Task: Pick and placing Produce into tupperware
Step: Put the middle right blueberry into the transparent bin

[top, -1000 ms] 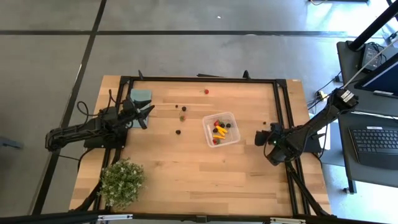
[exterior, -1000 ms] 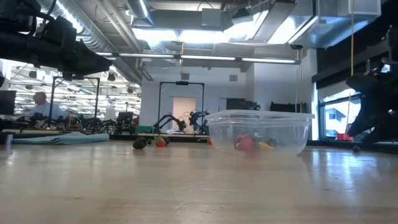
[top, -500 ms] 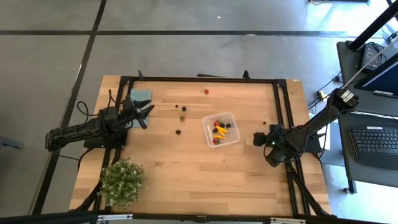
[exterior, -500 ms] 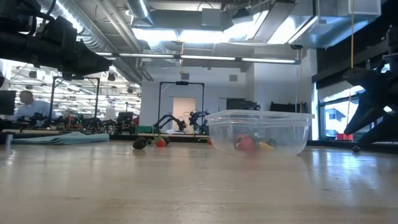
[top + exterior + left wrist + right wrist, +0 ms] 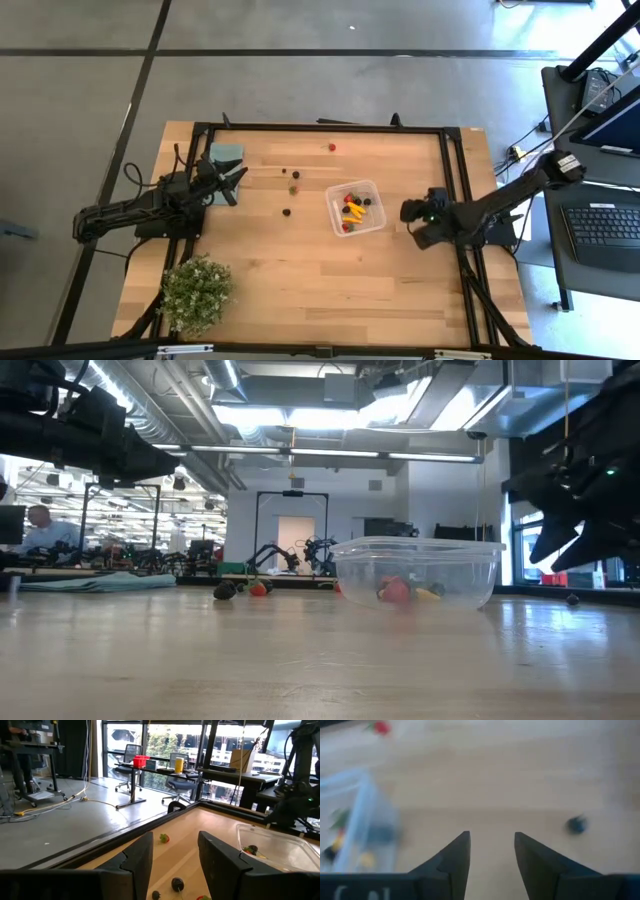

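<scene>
Tupperware (image 5: 354, 208): small, square, clear plastic container with rounded corners, upright and open-topped, right of the tabletop's centre. Inside it lies produce (image 5: 351, 210): yellow-orange elongated pieces, red bits and dark round bits. Loose produce on the bare wood: one red piece (image 5: 332, 147) near the far edge; three small dark pieces (image 5: 293, 176) and another red piece (image 5: 286, 212) left of the container; one tiny dark piece (image 5: 424, 198) to its right.

Two dark jointed arms, black cables, wedge-shaped black jaws
</scene>
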### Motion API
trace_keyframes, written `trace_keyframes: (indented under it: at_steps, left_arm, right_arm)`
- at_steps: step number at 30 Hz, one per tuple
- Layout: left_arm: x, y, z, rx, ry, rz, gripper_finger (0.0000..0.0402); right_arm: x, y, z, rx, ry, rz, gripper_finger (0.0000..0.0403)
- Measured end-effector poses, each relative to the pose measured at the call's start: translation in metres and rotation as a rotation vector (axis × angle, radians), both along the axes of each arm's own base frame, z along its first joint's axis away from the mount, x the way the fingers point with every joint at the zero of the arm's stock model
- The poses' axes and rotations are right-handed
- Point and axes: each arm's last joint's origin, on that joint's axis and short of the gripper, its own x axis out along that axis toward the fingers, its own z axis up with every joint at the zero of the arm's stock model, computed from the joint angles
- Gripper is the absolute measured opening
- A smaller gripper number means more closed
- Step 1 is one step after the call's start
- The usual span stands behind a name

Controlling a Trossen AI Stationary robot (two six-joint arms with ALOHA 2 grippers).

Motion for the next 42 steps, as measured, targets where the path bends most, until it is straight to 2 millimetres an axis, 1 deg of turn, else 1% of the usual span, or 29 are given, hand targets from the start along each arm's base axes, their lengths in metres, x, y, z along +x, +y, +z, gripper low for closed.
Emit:
trace_keyframes:
  at_steps: [4, 7, 14, 16, 19, 23, 30, 35, 42]
  left_arm:
    - [0.000, 0.000, 0.000, 0.000, 0.000, 0.000, 0.0149]
    - [0.000, 0.000, 0.000, 0.000, 0.000, 0.000, 0.0149]
    - [0.000, 0.000, 0.000, 0.000, 0.000, 0.000, 0.0149]
    - [0.000, 0.000, 0.000, 0.000, 0.000, 0.001, 0.0149]
    - [0.000, 0.000, 0.000, 0.000, 0.000, 0.001, 0.0149]
    - [0.000, 0.000, 0.000, 0.001, 0.000, 0.001, 0.0149]
    - [0.000, 0.000, 0.000, 0.001, 0.000, 0.002, 0.0149]
    - [0.000, 0.000, 0.000, 0.001, 0.000, 0.002, 0.0149]
    - [0.000, 0.000, 0.000, 0.001, 0.000, 0.001, 0.0149]
  right_arm:
    - [-0.004, -0.015, 0.001, -0.027, 0.077, -0.099, 0.0156]
    - [-0.005, -0.021, -0.002, -0.044, 0.138, -0.150, 0.0156]
    - [0.012, -0.023, -0.020, -0.050, 0.212, -0.128, 0.0156]
    - [0.011, -0.023, -0.024, -0.032, 0.251, -0.148, 0.0156]
    - [0.003, -0.024, -0.027, 0.011, 0.308, -0.223, 0.0156]
    - [0.003, -0.024, -0.030, 0.016, 0.291, -0.266, 0.0156]
    - [0.006, -0.022, -0.033, 0.086, 0.302, -0.250, 0.0156]
    - [0.007, -0.023, -0.036, 0.063, 0.281, -0.298, 0.0156]
    - [0.010, -0.030, -0.044, 0.056, 0.322, -0.350, 0.0156]
